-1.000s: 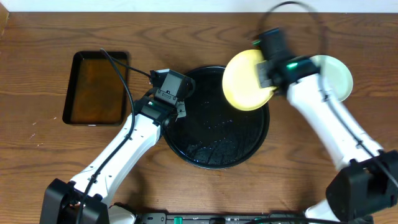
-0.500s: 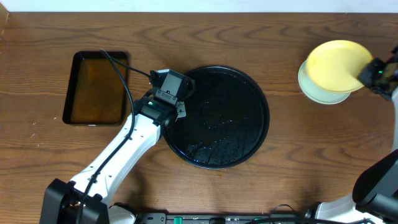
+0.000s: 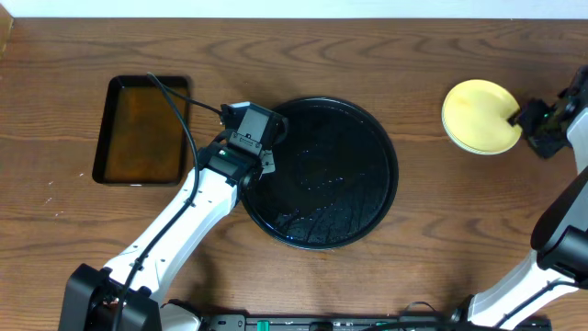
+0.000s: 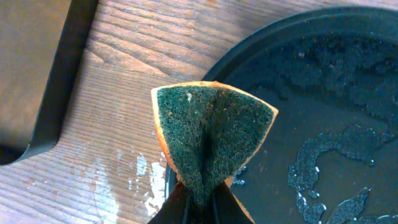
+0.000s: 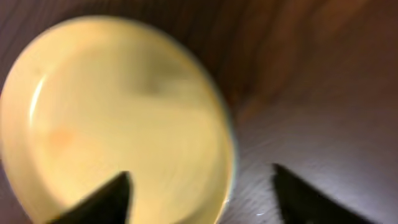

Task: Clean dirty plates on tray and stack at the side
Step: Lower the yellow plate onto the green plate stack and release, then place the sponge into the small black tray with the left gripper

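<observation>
The round black tray (image 3: 391, 175) holds only streaks of water, with no plates on it. A pale yellow plate (image 3: 478, 116) lies at the table's right side, and a thin pale edge of another plate shows beneath it. My right gripper (image 3: 526, 120) stands open at this plate's right rim. In the right wrist view one finger is over the yellow plate (image 5: 118, 118) and the other over the wood, with the right gripper (image 5: 200, 171) holding nothing. At the tray's left rim (image 4: 249, 43), my left gripper (image 4: 200, 202) is shut on a folded green sponge (image 4: 211, 134).
A rectangular black tray (image 3: 142, 129) with brownish liquid stands at the far left. Water drops lie on the wood (image 4: 140, 177) beside the round tray. The right arm's links reach along the table's right edge.
My right arm carried the yellow plate from above the tray to the right side, set it on the pale plate there and opened. The left arm stayed still.
</observation>
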You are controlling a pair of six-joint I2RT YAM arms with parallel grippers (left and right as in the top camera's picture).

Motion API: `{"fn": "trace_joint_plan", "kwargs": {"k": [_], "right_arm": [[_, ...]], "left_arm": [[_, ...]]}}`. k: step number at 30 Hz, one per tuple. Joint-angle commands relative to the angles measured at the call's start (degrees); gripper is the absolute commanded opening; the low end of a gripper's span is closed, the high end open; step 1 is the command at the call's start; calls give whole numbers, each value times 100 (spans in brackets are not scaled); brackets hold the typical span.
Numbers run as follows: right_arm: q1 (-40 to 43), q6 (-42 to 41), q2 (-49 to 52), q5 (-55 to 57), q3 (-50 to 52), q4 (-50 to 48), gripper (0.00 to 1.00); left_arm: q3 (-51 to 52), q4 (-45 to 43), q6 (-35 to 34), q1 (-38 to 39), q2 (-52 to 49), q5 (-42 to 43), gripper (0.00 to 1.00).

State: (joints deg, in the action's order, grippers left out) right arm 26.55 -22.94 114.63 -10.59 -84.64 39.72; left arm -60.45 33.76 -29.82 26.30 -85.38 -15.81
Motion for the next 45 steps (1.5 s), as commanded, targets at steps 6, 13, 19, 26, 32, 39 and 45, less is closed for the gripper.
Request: {"fn": "trace_joint_plan", "kwargs": {"k": [6, 13, 19, 26, 32, 39, 45], "right_arm": [[-649, 1213, -343, -3086, 11, 573, 85], [-2240, 1272, -457, -2452, 11, 1047, 97], [-3829, 1266, -457, -1456, 11, 918, 99], [-5080, 793, -457, -1021, 11, 638, 99], [-5490, 713, -476, -1263, -13, 667, 99], [-5259, 831, -1178, -1628, -457, 1231, 99], [-5261, 844, -2643, -540, -457, 1639, 99]], "left_arm": [[26, -356, -94, -181, -39, -146, 8], [28, -785, -68, -1545, -105, -146, 8], [28, -1738, -22, -3029, -752, -142, 8], [28, -2518, 31, -3748, -1646, -140, 17], [22, -2704, 105, -3926, -1703, -138, 74], [22, -2356, 103, -3926, -870, 833, 74], [22, -1283, 103, -3926, 625, 2162, 74]]}}
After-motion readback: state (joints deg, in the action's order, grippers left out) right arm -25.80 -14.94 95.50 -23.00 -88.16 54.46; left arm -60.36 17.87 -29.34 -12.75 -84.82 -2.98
